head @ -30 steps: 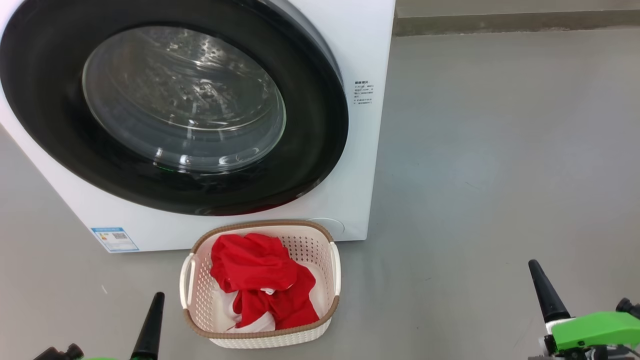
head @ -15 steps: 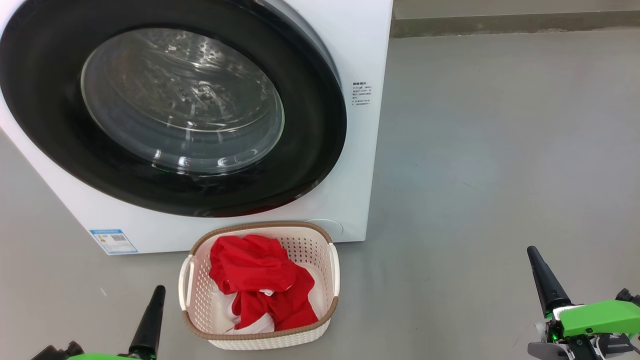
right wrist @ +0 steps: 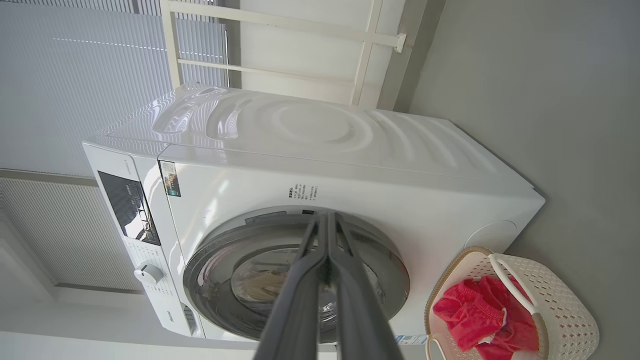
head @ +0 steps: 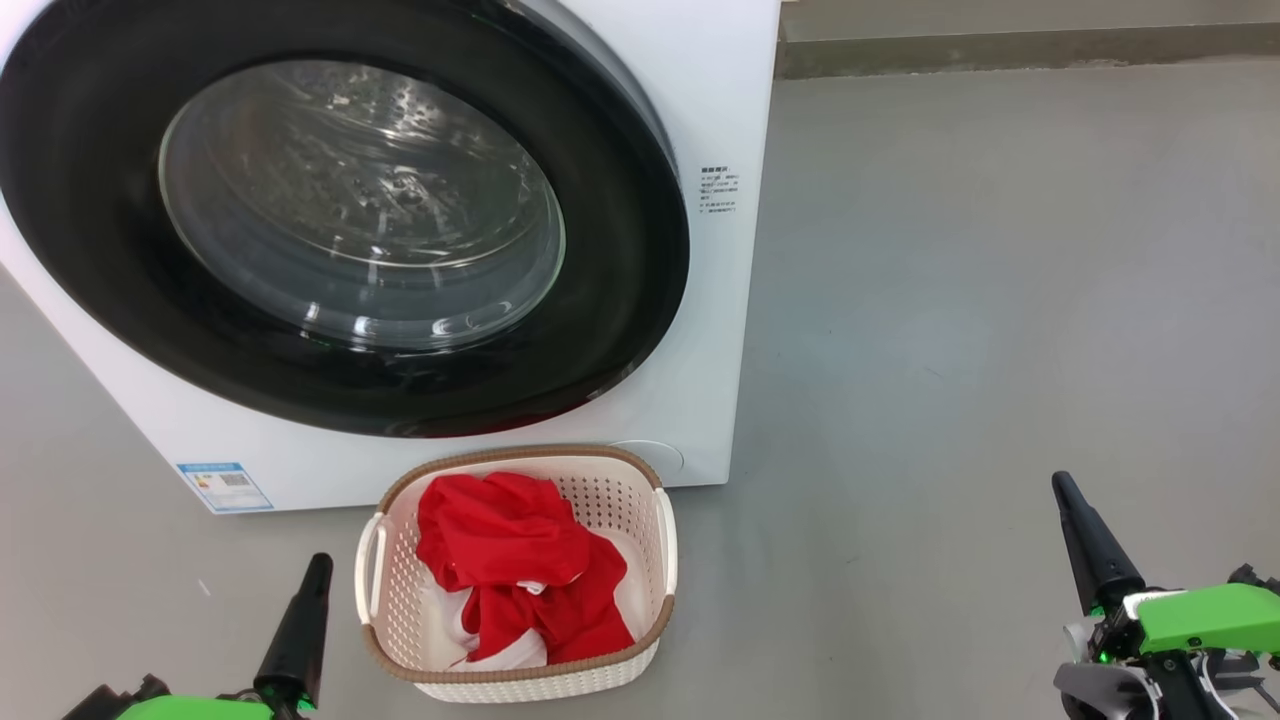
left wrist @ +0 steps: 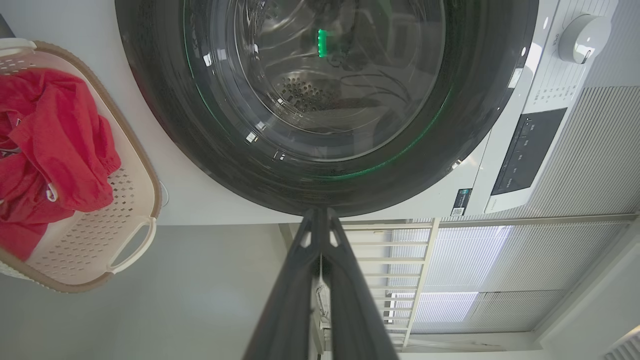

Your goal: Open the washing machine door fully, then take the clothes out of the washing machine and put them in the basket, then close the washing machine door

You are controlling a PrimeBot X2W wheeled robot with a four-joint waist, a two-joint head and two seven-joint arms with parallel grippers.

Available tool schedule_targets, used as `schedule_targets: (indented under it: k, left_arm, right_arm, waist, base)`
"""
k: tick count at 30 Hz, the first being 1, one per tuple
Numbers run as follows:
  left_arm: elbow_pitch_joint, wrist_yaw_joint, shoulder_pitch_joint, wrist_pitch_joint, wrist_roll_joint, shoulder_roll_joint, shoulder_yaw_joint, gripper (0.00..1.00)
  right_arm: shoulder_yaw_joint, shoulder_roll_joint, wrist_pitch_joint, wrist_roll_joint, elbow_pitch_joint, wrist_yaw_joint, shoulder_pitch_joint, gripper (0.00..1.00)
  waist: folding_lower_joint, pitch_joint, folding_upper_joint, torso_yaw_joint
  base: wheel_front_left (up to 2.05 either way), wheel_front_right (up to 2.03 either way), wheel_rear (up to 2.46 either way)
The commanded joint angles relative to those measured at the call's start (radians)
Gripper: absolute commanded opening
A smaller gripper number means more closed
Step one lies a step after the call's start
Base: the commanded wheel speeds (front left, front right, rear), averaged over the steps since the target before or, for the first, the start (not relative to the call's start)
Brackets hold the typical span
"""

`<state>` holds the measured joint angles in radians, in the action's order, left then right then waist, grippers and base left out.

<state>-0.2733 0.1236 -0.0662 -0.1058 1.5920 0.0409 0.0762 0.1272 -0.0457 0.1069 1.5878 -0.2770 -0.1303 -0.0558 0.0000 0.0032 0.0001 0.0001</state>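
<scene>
The white washing machine [head: 720, 80] fills the upper left of the head view, and its black-rimmed round door [head: 620, 250] lies shut against the front. On the floor before it stands the cream basket [head: 395, 610] holding the red and white clothes [head: 510, 560]. My left gripper [head: 318, 566] is shut, low at the left beside the basket, with nothing in it. My right gripper [head: 1060, 485] is shut and holds nothing, far to the right over bare floor. The wrist views show the door [left wrist: 475, 100] [right wrist: 390, 270], the basket [left wrist: 135, 245] [right wrist: 575, 310], the clothes [left wrist: 60, 130] [right wrist: 470, 315] and each gripper's joined fingertips [left wrist: 320, 212] [right wrist: 327, 216].
Grey floor [head: 1000, 300] stretches open to the right of the machine, ending at a low wall base [head: 1000, 40]. A blue label [head: 224, 486] sits on the washer's lower front. A control panel and dial [left wrist: 582, 37] show, and white railings [right wrist: 365, 55] stand behind the machine.
Both grippers have risen slightly in the head view, the right one more. The picture has drifted a little; door, basket and clothes stay as they were.
</scene>
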Motion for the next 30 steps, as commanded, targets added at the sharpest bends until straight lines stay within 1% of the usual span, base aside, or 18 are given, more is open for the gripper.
schedule_targets:
  k: [1,30]
  left_arm:
    - [0.028,0.007,-0.042,-0.008,0.016,0.009,0.038,0.00]
    - [0.028,0.007,-0.042,-0.008,0.016,0.009,0.038,0.00]
  right_arm:
    - [-0.013,-0.005,0.006,0.021,0.032,0.000,-0.052,0.00]
    - [-0.013,-0.005,0.007,0.020,0.032,0.000,-0.052,0.00]
  waist:
    - [0.0000,0.000,-0.0001,0.000]
    - [0.0000,0.000,-0.0001,0.000]
  base:
    - [0.00,0.00,0.00]
    - [0.00,0.00,0.00]
